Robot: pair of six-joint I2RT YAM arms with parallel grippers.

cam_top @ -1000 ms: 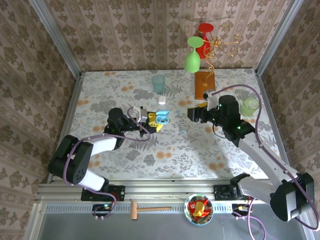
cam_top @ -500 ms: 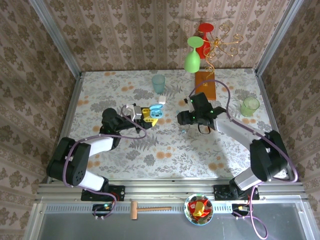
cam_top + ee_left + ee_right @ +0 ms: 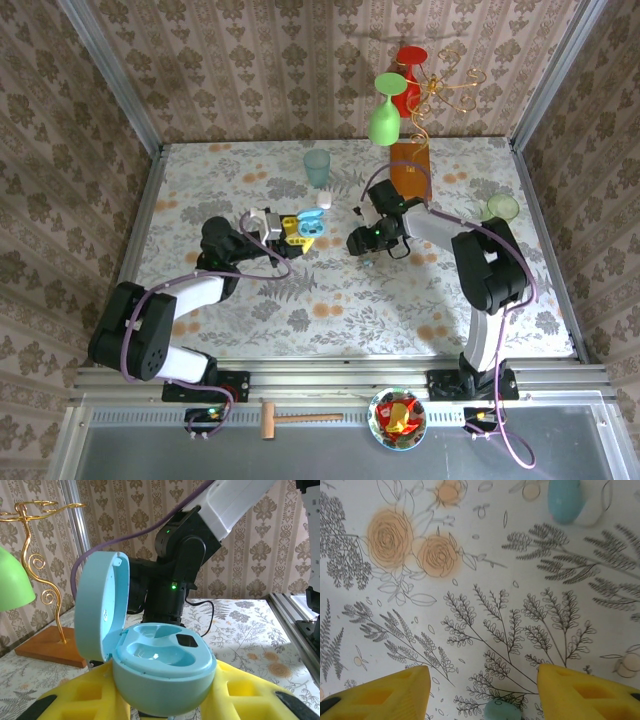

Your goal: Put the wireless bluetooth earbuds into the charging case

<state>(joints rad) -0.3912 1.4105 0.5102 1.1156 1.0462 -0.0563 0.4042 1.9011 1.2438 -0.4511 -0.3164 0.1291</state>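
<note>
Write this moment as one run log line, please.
left fingers: shut on charging case, lid open | right fingers: open, blue earbud between them on table

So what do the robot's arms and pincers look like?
The left arm and right arm are white tubes with chunky black joints and purple cables looping along. The left pincer and right pincer each have two yellow wedge-shaped fingers. A little green light glows on the right arm.

Floral table (image 3: pixel 330 300): teal cup (image 3: pixel 317 167), blue earbud (image 3: pixel 565 500)
</note>
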